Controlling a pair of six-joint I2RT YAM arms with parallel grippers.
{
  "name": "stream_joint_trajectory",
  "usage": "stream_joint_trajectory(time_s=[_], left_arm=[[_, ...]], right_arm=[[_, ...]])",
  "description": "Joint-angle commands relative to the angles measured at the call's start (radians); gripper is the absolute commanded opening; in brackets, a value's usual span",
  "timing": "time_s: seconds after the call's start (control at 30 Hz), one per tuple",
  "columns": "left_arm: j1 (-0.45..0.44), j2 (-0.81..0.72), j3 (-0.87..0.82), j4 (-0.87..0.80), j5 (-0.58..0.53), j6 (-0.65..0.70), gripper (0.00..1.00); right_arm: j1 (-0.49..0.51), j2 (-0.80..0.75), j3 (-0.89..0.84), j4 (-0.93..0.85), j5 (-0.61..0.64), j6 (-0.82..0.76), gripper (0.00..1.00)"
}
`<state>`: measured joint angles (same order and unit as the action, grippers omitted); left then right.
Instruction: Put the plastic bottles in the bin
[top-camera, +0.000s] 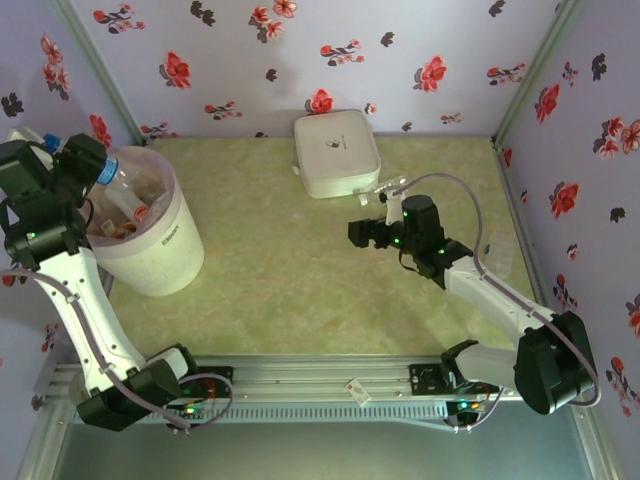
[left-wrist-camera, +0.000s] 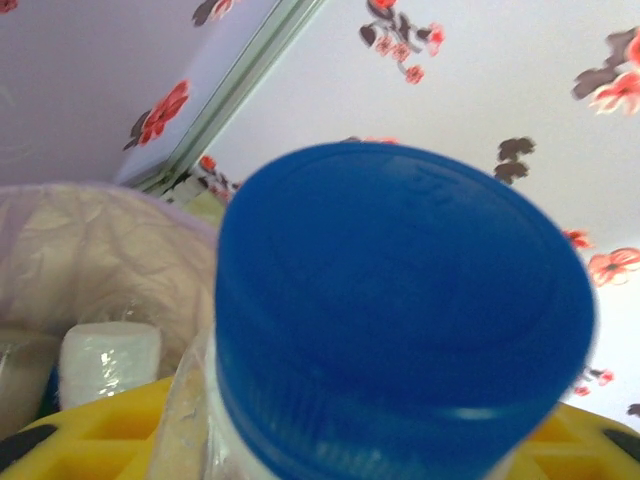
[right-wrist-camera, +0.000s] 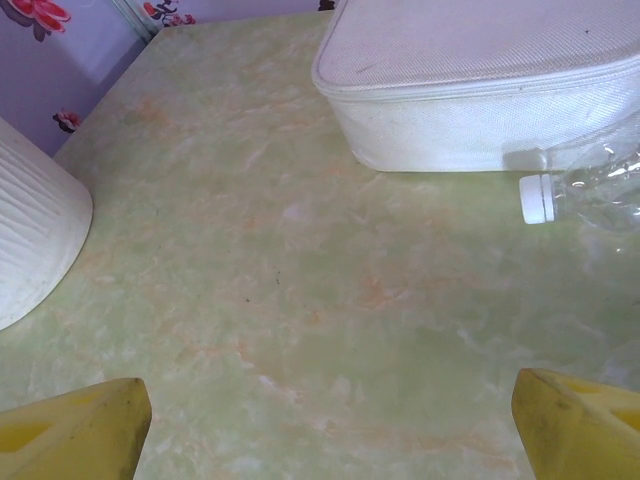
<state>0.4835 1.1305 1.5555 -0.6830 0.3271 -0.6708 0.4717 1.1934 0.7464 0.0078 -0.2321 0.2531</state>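
The left pincer (top-camera: 110, 172) is gripping the blue-cap bottle (top-camera: 140, 172) and holding it up over the bin (top-camera: 165, 250). On the left wrist cam the cap is pointing straight back at the lens, and the yellow fingers (left-wrist-camera: 90, 435) are sitting on either side of the bottle below it. It looks clamped on, not just resting there. The bin mouth is right under and in front of that pincer. A few bottles (left-wrist-camera: 110, 360) are lying down in the liner (left-wrist-camera: 90, 250) below the fingertips.

So the step in hand looks like the drop. The bottle is hanging above the opening, and what's needed next is probably just letting the fingers go so it falls in with the others. It seems to be lying across the rim area rather than pointing down, so it may be worth nudging it a touch deeper over the middle first, so it isn't bouncing off the edge.

The right pincer (top-camera: 365, 232) is hovering over bare table (right-wrist-camera: 300, 250) with its fingers spread wide and nothing between them. The white-cap bottle (right-wrist-camera: 590, 190) is lying on its side ahead of it and off to its right, tucked right against the box (right-wrist-camera: 480, 90) with the cap pointing toward the pincer's centre line. That one looks like the next pick. The right arm would need to shift right and forward, then come down around the clear body without snagging the box wall beside it. The bin is sitting well off to this pincer's left.
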Motion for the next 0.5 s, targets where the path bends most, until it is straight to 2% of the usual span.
stream_joint_trajectory(time_s=[0.0,0.27,0.47], left_arm=[[0.018,0.051,0.038,-0.112,0.036,0.115,0.19],[0.012,0.181,0.071,-0.315,0.006,0.319,0.12],[-0.071,0.235,0.061,-0.350,-0.080,0.392,0.10]], right_arm=[[-0.006,0.007,0.008,-0.012,0.019,-0.029,0.94],[-0.007,0.055,0.014,0.025,-0.004,-0.012,0.94],[-0.006,0.073,0.028,0.032,-0.013,-0.003,0.94]])
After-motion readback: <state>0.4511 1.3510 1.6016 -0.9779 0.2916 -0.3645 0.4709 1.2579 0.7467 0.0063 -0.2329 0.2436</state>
